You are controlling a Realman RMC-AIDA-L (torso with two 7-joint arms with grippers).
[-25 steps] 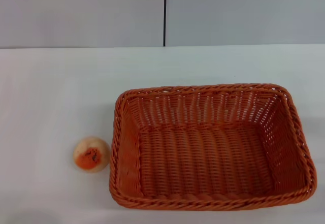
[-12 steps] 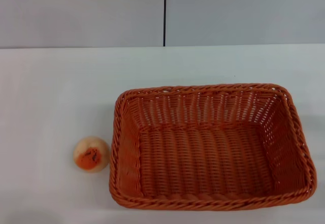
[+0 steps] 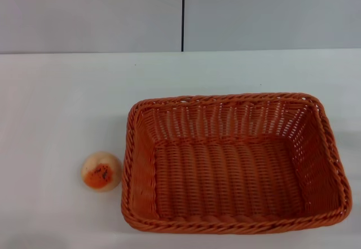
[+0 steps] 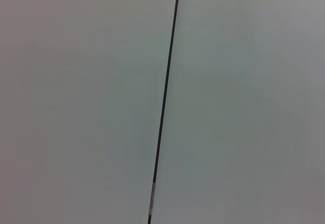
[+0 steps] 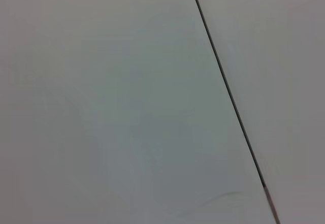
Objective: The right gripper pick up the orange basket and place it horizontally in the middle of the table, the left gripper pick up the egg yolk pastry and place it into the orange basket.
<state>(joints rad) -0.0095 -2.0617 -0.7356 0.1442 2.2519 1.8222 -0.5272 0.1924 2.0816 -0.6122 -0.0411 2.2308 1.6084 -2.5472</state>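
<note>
The orange basket (image 3: pixel 234 161) lies lengthwise on the white table (image 3: pixel 62 102), right of centre and near the front edge, with nothing inside it. The egg yolk pastry (image 3: pixel 101 171) sits on the table just left of the basket, a small gap between them, its orange speckled patch facing up and forward. Neither gripper appears in the head view. Both wrist views show only a pale grey wall with a dark seam (image 4: pixel 165 102), and no fingers.
A grey wall with a vertical dark seam (image 3: pixel 183 14) stands behind the table's far edge. Bare white tabletop stretches to the left of and behind the basket.
</note>
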